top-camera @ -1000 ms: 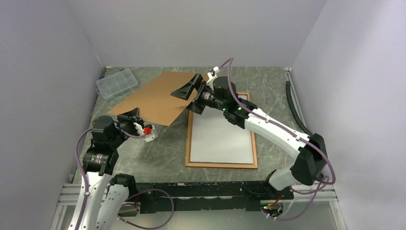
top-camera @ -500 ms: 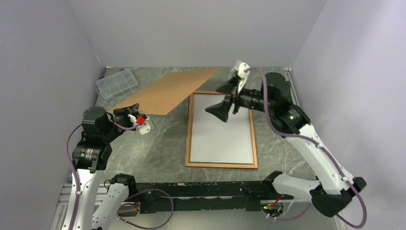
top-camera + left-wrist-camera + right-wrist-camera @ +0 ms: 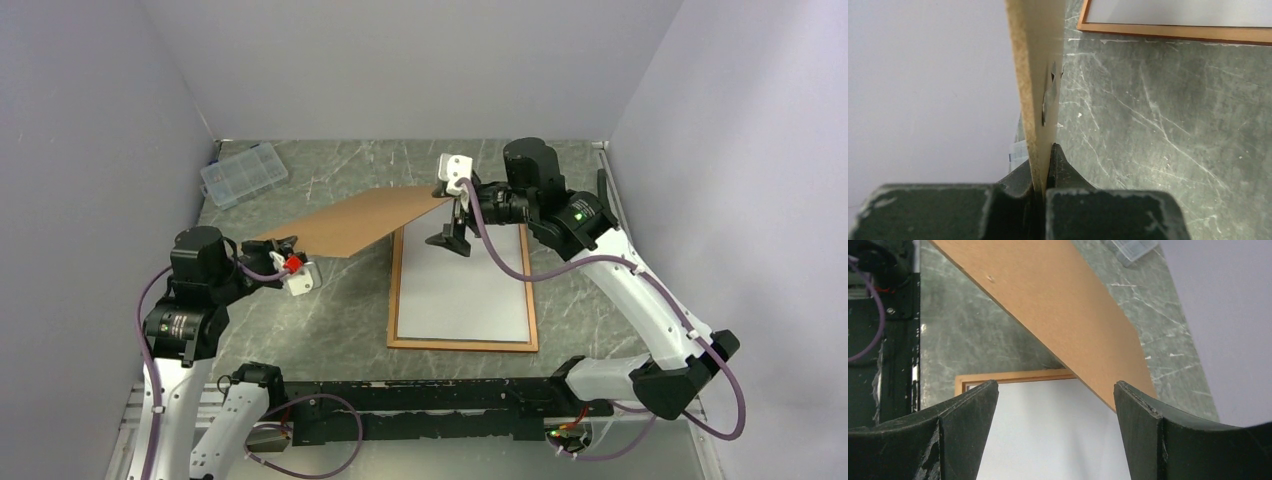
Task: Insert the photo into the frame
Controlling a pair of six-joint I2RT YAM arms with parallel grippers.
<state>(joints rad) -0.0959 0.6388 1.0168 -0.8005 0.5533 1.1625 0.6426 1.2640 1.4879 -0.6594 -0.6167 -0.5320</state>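
The left gripper (image 3: 1040,170) pinches the tilted backing board (image 3: 350,225); the right gripper (image 3: 1056,386) gapes empty beside its far corner. The frame (image 3: 461,345) lies flat beneath that claw, lengthwise away from the arms, apparently holding the photo (image 3: 460,290), white side up.

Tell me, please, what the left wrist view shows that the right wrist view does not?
Only the left wrist view shows the left claw shut on the brown backing board, which is seen edge-on with a small metal tab on one face. Only the right wrist view shows the right claw, open and gripping nothing, and the board's broad face. Both show the board, a corner of the frame and the green marbled table.
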